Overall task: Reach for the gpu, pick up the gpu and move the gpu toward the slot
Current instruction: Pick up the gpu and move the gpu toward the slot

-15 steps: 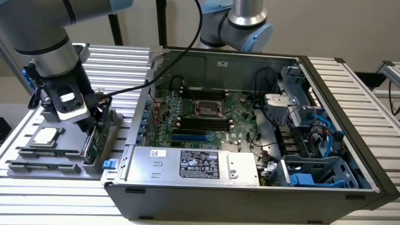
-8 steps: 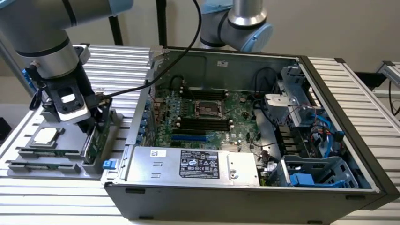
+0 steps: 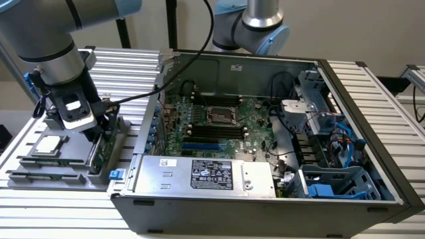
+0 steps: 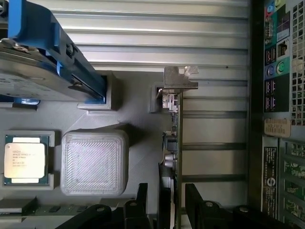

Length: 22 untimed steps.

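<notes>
Pincer open astride the gpu, not yet gripping.
Pincer [image 4: 166, 187] was part open, a finger on each side of the gpu [image 4: 174, 125], which stood on edge in the gray tray [image 4: 136, 107] beside the computer case [image 3: 265, 211]; the arm pointed straight down.
</notes>
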Available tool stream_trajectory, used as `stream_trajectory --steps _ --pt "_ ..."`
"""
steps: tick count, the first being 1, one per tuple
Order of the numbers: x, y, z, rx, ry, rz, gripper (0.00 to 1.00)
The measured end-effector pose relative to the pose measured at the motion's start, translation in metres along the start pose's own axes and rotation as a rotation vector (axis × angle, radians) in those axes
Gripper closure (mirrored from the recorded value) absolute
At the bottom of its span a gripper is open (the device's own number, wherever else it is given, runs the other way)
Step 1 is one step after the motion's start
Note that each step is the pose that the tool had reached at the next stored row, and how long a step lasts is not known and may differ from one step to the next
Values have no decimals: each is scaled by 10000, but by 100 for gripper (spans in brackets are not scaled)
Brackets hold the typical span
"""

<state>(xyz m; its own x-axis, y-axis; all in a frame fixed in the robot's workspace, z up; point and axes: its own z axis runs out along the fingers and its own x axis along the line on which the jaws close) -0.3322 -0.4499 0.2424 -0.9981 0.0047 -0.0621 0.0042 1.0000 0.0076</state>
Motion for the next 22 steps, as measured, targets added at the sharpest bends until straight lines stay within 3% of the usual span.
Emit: stream_trajectory --steps 3,6,22 --pt "1 3 7 3 -6 0 58" --pt "1 4 13 8 -7 -1 71" --pt "1 4 18 13 -7 -1 74"
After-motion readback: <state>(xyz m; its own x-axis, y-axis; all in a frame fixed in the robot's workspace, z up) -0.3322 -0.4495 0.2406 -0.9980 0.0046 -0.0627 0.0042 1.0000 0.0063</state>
